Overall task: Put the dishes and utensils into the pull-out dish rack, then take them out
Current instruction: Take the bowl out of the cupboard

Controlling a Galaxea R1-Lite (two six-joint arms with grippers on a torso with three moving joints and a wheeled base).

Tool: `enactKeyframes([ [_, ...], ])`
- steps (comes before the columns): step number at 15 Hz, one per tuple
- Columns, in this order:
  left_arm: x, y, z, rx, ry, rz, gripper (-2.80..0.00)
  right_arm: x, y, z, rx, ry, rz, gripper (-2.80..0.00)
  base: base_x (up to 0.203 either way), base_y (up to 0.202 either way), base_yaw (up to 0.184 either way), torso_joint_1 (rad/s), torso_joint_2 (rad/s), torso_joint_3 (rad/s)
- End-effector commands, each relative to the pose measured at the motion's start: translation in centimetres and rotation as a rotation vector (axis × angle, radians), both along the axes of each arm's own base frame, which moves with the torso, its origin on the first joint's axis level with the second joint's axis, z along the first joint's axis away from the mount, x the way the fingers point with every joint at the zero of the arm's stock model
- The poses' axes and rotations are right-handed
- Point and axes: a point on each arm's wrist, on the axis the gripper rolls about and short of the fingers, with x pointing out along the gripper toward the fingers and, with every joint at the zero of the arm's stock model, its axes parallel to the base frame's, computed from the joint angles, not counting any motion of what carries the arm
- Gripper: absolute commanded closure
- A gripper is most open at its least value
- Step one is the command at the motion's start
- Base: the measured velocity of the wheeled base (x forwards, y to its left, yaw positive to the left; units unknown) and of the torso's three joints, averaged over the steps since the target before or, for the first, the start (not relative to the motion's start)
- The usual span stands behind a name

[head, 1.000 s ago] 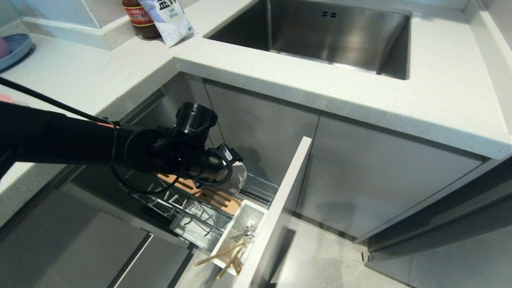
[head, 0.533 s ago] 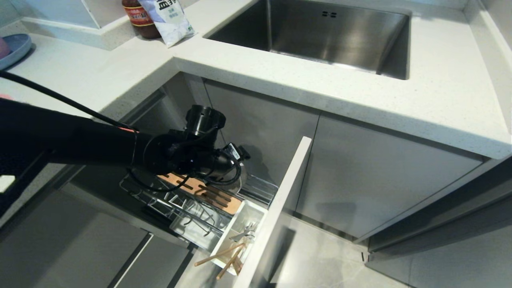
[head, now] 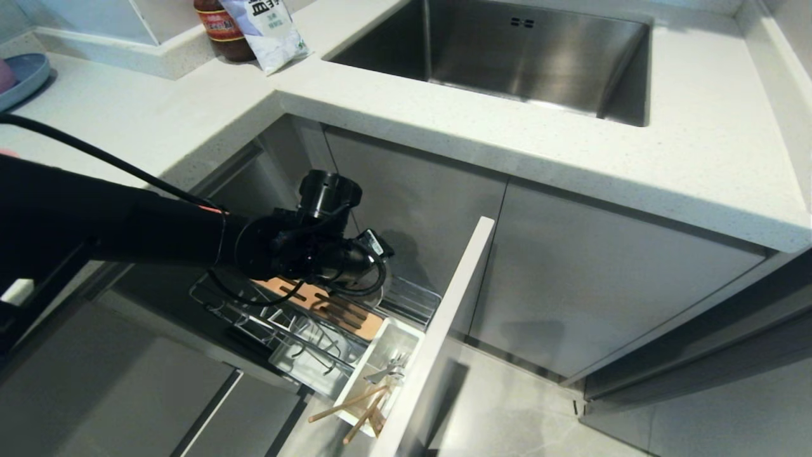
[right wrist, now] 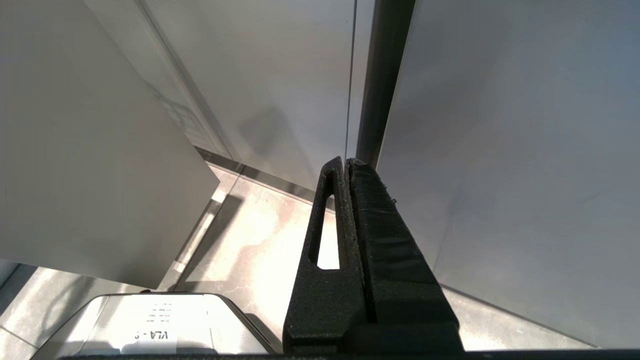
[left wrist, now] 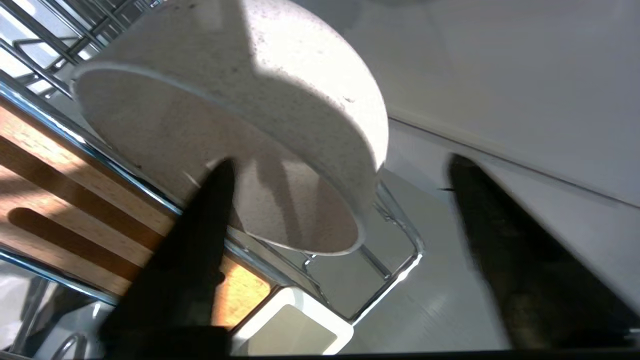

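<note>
Pull-out dish rack (head: 298, 330) drawn out below counter edge. Contents: 1 speckled bowl (left wrist: 240, 135), tilted on edge against chrome wires at rack's rear side, beside wooden strip (head: 330, 308); 2 chopsticks (head: 352, 409) plus metal cutlery (head: 390, 368) in white cutlery box (head: 374, 374) at front panel. L gripper (left wrist: 340, 180) at bowl: fingers apart, 1 fingertip inside rim, 1 outside, not clamped. R gripper (right wrist: 350, 170): fingers together, nothing held, low by cabinet doors.
</note>
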Motion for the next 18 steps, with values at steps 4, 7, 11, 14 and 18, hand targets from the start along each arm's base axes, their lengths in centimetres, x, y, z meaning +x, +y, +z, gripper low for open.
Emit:
enactKeyframes([
  [4,-0.3,-0.3,0.0,0.003,0.005,-0.004,0.0,0.0,0.0,0.0,0.0,-0.001,0.0,0.0,0.0,0.0,0.0,0.0,0.0,0.0],
  [7,-0.5,-0.5,-0.1,0.006,0.008,-0.01,0.0,0.0,0.0,0.0,0.001,-0.001,0.0,0.0,0.0,0.0,0.0,0.0,0.0,0.0],
  [11,-0.6,-0.6,-0.1,0.006,0.01,-0.013,0.0,0.0,0.0,0.0,0.0,-0.002,0.0,0.0,0.0,0.0,0.0,0.0,0.0,0.0],
  [14,-1.1,-0.4,0.9,-0.011,-0.013,-0.012,0.0,0.0,0.0,0.0,0.001,-0.002,0.0,0.0,0.0,0.0,0.0,0.0,0.0,0.0],
  [18,-2.7,0.4,3.6,-0.047,-0.077,-0.015,0.0,0.0,0.0,0.0,0.0,-0.001,0.0,0.0,0.0,0.0,0.0,0.0,0.0,0.0],
])
